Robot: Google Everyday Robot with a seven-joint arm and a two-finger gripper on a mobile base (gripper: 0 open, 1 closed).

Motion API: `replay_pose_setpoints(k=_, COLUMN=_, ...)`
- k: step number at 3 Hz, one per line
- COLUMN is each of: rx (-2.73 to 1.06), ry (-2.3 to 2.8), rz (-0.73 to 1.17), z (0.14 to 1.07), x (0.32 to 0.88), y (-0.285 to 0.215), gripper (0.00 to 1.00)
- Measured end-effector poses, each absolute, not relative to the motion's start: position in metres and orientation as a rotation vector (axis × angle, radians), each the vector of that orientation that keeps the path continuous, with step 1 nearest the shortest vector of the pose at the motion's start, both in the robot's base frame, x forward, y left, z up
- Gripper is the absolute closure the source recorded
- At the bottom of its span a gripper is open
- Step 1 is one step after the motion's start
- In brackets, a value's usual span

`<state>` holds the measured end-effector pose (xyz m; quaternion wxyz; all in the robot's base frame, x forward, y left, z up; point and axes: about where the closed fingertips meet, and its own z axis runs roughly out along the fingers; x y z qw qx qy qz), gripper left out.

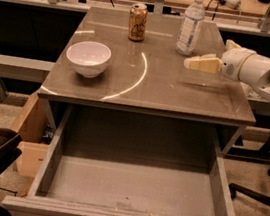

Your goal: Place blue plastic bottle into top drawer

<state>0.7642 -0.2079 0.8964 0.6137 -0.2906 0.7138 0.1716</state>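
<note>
Near the tabletop's [167, 92] right edge, the pincer [200, 63], spread wide, could topple the light bottle [191, 25] sideways.

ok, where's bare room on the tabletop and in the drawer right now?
The top drawer has its whole bottom bare. The tabletop is free along the front edge and in the middle, between the white bowl and the pincer. Crowded at back right: the pincer is just front-right of the blue plastic bottle, with the soda can to its left.
</note>
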Motion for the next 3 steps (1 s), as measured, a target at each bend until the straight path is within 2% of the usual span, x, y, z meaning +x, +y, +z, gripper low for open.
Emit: replay_pose_setpoints(k=3, rx=-0.578, ry=1.602, rz=0.436, z=0.910, x=0.820, y=-0.215, gripper=0.00)
